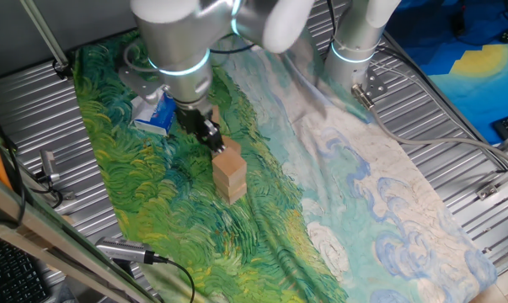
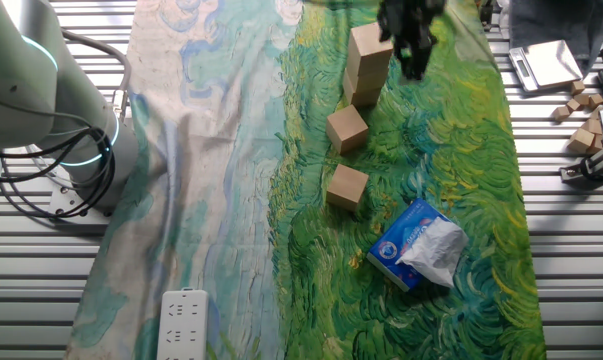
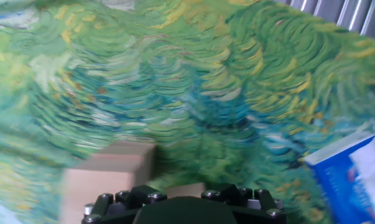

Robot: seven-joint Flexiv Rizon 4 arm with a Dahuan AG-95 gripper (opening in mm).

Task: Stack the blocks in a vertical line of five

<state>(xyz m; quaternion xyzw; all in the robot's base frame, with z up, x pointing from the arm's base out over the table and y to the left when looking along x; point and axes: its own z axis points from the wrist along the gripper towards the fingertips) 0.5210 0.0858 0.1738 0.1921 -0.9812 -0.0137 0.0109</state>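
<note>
A short stack of tan blocks (image 1: 229,172) stands upright on the green painted cloth, also the stack (image 2: 367,62). Two loose blocks lie apart in front of it, one block (image 2: 347,128) nearer the stack and one block (image 2: 347,186) closer to the packet. My gripper (image 1: 210,135) hangs just beside the stack's top, on the packet side, and is the gripper (image 2: 411,52) too. Its fingers look apart with nothing between them. The hand view is blurred and shows a tan block (image 3: 106,180) at lower left; my fingers are visible at the bottom centre there.
A blue-and-white soft packet (image 2: 418,245) lies on the cloth near the loose blocks, the packet (image 1: 157,114). Spare wooden pieces (image 2: 584,120) and a small tray (image 2: 547,62) sit on the ribbed metal table. A white power strip (image 2: 184,320) lies at the cloth's edge.
</note>
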